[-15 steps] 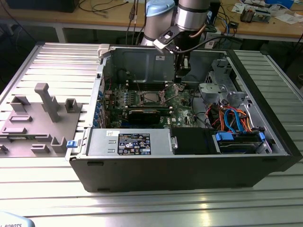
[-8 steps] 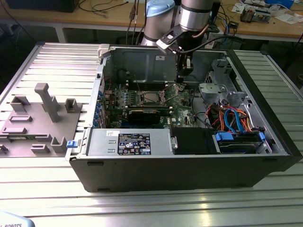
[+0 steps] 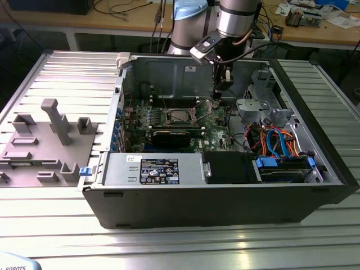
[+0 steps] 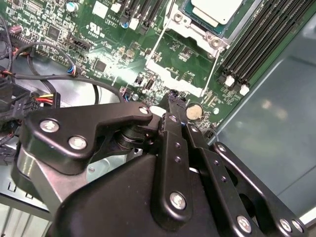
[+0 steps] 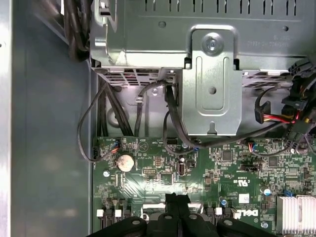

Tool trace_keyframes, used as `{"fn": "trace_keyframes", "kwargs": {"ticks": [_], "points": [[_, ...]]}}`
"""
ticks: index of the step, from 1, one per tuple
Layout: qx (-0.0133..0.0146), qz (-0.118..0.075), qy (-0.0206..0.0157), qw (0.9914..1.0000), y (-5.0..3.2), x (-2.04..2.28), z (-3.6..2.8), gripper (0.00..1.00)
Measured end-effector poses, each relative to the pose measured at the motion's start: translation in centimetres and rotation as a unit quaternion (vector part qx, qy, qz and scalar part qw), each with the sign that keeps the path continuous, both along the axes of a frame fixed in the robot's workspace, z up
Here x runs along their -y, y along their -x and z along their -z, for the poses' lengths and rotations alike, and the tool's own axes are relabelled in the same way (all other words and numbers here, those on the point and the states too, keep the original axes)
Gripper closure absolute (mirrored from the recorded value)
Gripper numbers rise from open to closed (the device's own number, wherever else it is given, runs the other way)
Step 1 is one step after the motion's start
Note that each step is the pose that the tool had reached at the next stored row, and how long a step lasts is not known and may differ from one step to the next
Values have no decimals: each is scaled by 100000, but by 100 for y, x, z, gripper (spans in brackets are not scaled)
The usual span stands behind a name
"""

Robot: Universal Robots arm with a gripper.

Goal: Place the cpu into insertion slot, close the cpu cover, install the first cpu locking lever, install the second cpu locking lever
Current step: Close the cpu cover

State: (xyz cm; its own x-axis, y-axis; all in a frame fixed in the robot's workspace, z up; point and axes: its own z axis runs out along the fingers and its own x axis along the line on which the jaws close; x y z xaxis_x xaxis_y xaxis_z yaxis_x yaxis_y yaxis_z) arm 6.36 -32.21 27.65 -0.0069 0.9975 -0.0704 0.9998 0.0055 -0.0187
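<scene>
We find the cpu (image 4: 215, 8) seated in the insertion slot (image 4: 178, 20), the cpu cover (image 4: 165, 73) open. The end effector (image 4: 171, 98), clenched empty, sits at the cover's edge, seemingly as a pusher.

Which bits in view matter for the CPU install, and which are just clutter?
Job: cpu, sitting in insertion slot; cpu cover, swung open; gripper, fingers shut, just above the board.
Lying about: coin cell; cables; drive cage; power supply; grey fixture tray outside the case.
</scene>
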Motion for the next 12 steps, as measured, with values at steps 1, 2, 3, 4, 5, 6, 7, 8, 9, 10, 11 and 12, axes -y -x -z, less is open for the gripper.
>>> {"fn": "trace_keyframes", "kwargs": {"ticks": [1,2,3,4,5,6,7,8,9,10,11,12], "points": [[1,2,1,100000,-13,0,0,89],[1,0,0,100000,-24,0,0,89],[0,0,-2,100000,-31,0,0,89],[-1,-1,0,100000,-46,0,0,89],[1,-1,0,100000,-53,0,0,89],[3,-2,-2,100000,-63,0,0,89],[2,2,1,100000,-75,0,1,89],[1,3,1,100000,-82,0,1,89],[1,-1,2,100000,-90,0,1,89],[2,1,0,100000,-97,0,1,89],[1,0,0,100000,-105,0,1,89],[1,-2,0,100000,-122,0,1,89]]}}
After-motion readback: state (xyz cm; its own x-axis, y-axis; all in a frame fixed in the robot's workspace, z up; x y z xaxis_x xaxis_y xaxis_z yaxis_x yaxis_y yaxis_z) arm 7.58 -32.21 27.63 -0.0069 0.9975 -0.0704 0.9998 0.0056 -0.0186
